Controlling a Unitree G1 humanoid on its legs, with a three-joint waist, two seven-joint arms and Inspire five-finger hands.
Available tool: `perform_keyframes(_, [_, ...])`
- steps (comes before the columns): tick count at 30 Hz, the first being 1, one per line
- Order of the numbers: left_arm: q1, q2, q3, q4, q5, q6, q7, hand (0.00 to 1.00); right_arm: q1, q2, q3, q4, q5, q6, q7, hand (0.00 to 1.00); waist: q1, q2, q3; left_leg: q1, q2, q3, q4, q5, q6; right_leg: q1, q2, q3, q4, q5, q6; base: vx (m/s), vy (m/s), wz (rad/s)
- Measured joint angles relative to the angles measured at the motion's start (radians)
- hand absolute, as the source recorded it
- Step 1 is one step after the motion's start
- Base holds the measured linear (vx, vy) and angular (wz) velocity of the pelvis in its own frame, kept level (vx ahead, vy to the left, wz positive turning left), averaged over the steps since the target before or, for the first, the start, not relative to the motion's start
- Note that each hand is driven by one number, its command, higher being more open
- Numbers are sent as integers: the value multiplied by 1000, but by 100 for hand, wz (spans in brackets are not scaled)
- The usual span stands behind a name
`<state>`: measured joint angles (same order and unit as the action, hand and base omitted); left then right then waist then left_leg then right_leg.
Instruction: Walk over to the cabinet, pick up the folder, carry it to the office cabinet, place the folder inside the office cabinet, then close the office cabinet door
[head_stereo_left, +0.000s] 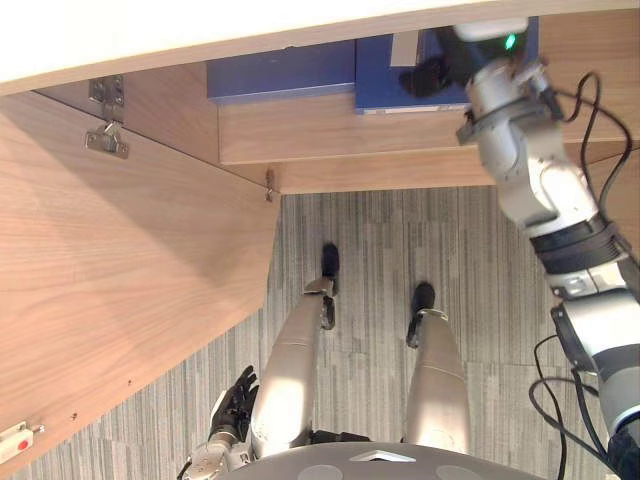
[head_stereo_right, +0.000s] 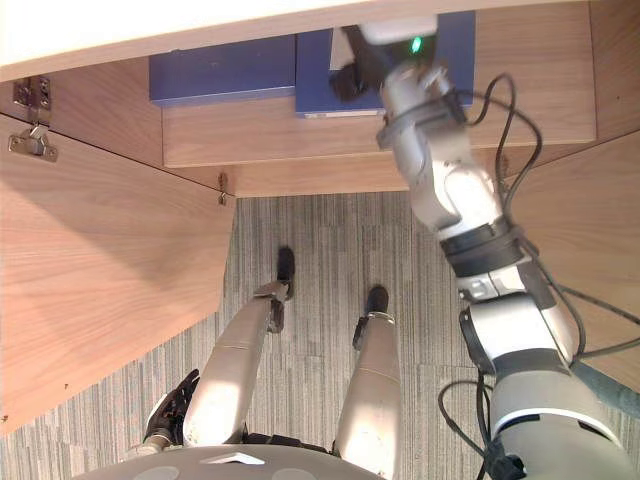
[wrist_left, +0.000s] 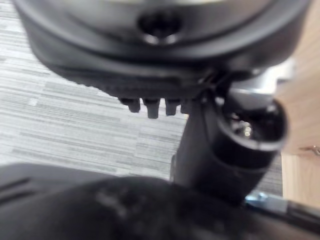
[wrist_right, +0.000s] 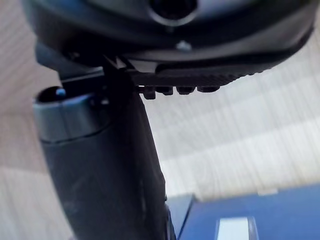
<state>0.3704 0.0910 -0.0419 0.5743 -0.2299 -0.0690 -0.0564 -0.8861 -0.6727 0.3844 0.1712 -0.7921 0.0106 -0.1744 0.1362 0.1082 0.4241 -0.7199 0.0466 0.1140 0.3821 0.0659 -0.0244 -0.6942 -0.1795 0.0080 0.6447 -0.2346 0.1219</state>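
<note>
A blue folder (head_stereo_left: 385, 85) with a white label lies on the wooden shelf (head_stereo_left: 350, 135) inside the open office cabinet. My right hand (head_stereo_left: 430, 72) reaches in over the folder's right part, fingers straight, the thumb (wrist_right: 100, 165) stretched toward the blue cover (wrist_right: 260, 215). Whether the hand touches the folder is unclear. A second, darker blue folder (head_stereo_left: 280, 68) lies just left of the first. My left hand (head_stereo_left: 235, 400) hangs relaxed and open beside my left leg, holding nothing.
The cabinet's left door (head_stereo_left: 120, 270) stands swung open toward me, with its metal hinge (head_stereo_left: 107, 125) near the top. A second wooden panel (head_stereo_right: 600, 250) stands open at the right. A white top (head_stereo_left: 200, 30) overhangs the shelf. Grey striped carpet (head_stereo_left: 380, 240) lies below.
</note>
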Motion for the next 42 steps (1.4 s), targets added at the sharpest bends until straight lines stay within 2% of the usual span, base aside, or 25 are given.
perform_keyframes(3, [0,4,-3,9,0,-14,0,100,65,-3,31,31,-26,-20,15,100,-2,-2,1,0,2,4,6,-4,2,0,2,6,-2,2,1,16,-3,-8])
perform_keyframes(8, [-12,10,-23,51,-1,-22,-4,100,86,-65,62,141,-177,-47,16,100,1,-3,2,-5,11,16,36,-25,2,-1,9,18,0,5,0,11,-1,-8])
perform_keyframes(19, [-20,26,-50,55,-7,-22,-6,100,86,-70,135,308,-229,-45,22,100,13,-3,2,-28,13,10,89,-53,9,-5,7,16,21,-4,3,16,-1,1])
perform_keyframes(24, [-30,31,-56,64,-7,-22,-9,100,95,-68,176,336,-304,-57,38,100,21,-3,2,-34,10,4,102,-60,11,-5,4,13,33,-12,4,2,-1,2])
perform_keyframes(33, [-33,43,-61,73,-8,-22,-12,100,100,-34,168,382,-302,-45,7,100,18,-7,0,-35,-1,4,100,-62,9,-4,-8,12,33,-13,7,1,0,1])
perform_keyframes(37, [-35,44,-61,80,-8,-23,-11,100,88,-22,167,411,-254,-52,6,100,21,-16,-4,-35,-3,7,95,-59,12,-5,-9,14,30,-12,7,0,0,0])
perform_keyframes(38, [-39,46,-60,94,-9,-26,-11,100,79,-15,171,426,-211,-61,8,100,21,-22,-8,-34,-3,6,89,-58,14,-6,-9,14,26,-12,8,0,0,0])
perform_keyframes(40, [-58,45,-48,164,1,-40,8,100,14,9,179,485,-31,-72,31,100,22,-40,-16,-41,-8,3,62,-40,16,-19,-11,11,16,-3,8,12,-12,7])
perform_keyframes(42, [-59,36,-25,169,5,-41,16,100,-34,10,176,522,35,-64,53,100,25,-40,-16,-41,-16,-4,50,-26,15,-21,-17,4,15,-1,10,11,-9,16])
